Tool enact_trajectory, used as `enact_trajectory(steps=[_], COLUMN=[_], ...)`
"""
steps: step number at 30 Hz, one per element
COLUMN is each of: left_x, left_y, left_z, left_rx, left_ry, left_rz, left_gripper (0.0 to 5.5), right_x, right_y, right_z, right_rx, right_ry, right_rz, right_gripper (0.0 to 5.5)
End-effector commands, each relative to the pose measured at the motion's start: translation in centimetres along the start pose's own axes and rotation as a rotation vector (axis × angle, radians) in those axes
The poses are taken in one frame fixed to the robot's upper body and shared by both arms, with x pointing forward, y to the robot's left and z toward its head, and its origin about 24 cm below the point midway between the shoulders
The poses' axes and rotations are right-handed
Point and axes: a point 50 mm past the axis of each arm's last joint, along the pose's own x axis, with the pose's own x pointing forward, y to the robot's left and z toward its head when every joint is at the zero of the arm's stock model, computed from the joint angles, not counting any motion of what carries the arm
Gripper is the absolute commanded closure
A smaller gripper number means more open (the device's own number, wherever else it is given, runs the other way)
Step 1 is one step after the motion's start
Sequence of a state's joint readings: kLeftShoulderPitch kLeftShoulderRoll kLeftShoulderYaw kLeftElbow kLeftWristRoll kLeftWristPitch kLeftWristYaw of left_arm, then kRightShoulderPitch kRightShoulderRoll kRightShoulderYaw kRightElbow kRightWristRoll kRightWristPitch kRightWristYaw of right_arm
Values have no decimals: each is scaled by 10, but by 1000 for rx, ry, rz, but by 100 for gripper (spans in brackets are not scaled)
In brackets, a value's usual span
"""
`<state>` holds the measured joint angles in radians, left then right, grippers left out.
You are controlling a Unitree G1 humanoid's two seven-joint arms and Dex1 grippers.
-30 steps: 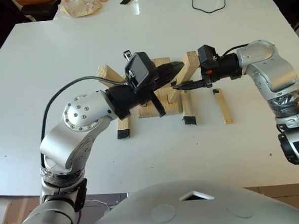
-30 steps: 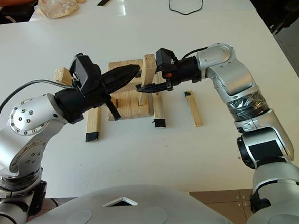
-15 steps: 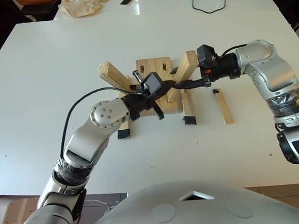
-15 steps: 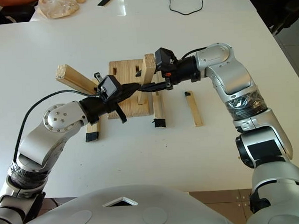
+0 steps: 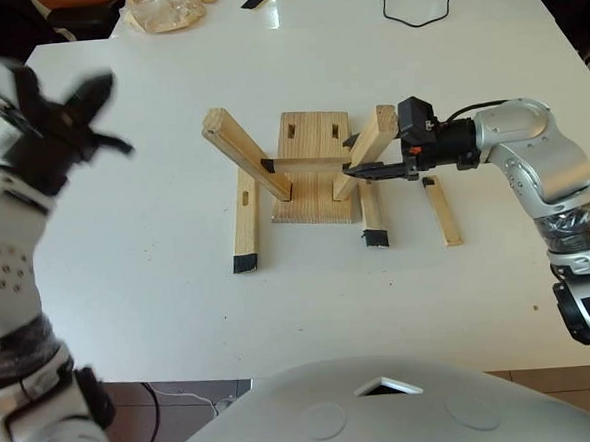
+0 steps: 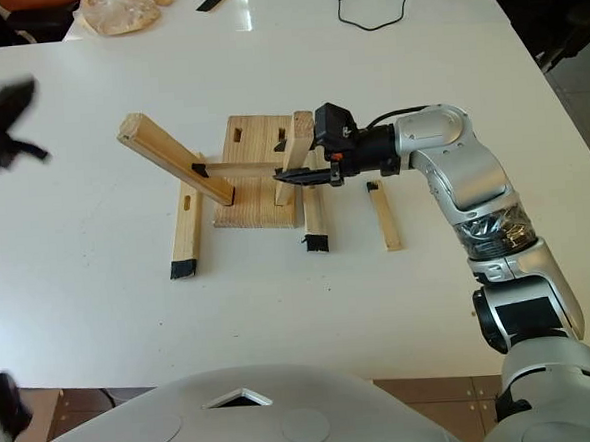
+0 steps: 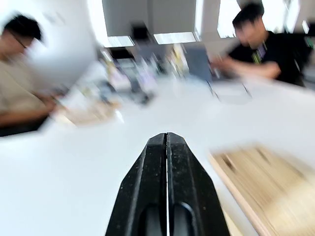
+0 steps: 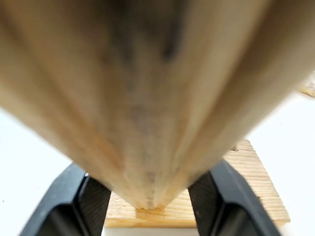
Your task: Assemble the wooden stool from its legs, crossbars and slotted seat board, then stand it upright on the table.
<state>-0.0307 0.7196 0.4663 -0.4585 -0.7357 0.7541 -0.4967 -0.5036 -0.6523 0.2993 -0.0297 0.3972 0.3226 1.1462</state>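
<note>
Seat board lies flat mid-table, slots up, so legs can be set in from above.

- Two legs stand in it, both tilted outward. The left leg leans left and the right leg leans right.
- Crossbar spans between them just above the board, black-tipped ends at each leg. I can't tell whether the ends are fully seated.
- Right gripper pinches the right leg low down, near the crossbar joint, with a finger on each side of the wood. Judgement: it is steadying the leg so the half-built frame doesn't topple or spring apart.
- Left gripper has its fingers pressed together with nothing between them. It is raised at the far left of the scene, well apart from the work. The left leg is held only by its slot and the crossbar.
- One loose leg lies just left of the board. Two loose sticks lie to its right, near the held leg, presumably staged within reach for fitting.

Judgement: about half assembled, stool not yet upright.
</note>
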Motion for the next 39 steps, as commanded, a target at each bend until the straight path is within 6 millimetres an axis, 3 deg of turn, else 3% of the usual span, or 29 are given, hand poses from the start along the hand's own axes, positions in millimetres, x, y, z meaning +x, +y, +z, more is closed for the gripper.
enact_trajectory(steps=[1, 3, 5, 9, 15, 18, 23, 24, 28, 30, 34, 39], left_x=[30, 36, 32, 25, 28, 28, 23, 24, 22, 18, 10, -4], left_y=[-103, -156, -172, -155, -95, -70, -47, -41, -7, -4, -16, -38], left_z=[-8, 3, 12, 15, 4, -18, -44, -46, -47, -49, -60, -79], left_rx=[-157, -230, -275, -298, -241, -226, -183, -172, -125, -112, -107, -125], left_ry=[-88, -173, -233, -274, -250, -153, -47, -48, -65, -53, -42, -3], left_rz=[-541, -828, -901, -784, -383, -260, -140, -95, 196, 264, 366, 515], left_gripper=[550, 550, 550, 550, 550, 550, 550, 550, 550, 550, 550, 550], right_x=[9, 13, 17, 16, 12, 12, 9, 8, -1, -6, -21, -59], right_y=[20, 19, 16, 5, -11, -18, -25, -25, -10, 0, 14, 42], right_z=[-42, -44, -43, -37, -32, -34, -31, -30, -17, -12, -6, -8], right_rx=[153, 148, 144, 139, 114, 121, 109, 100, 72, 53, 56, 92], right_ry=[177, 210, 220, 199, 118, 108, 75, 58, -57, -85, -71, -9], right_rz=[76, 152, 231, 320, 345, 289, 161, 115, -85, -176, -314, -275], right_gripper=[349, 349, 349, 349, 349, 349, 349, 312, 258, 227, 162, 162])
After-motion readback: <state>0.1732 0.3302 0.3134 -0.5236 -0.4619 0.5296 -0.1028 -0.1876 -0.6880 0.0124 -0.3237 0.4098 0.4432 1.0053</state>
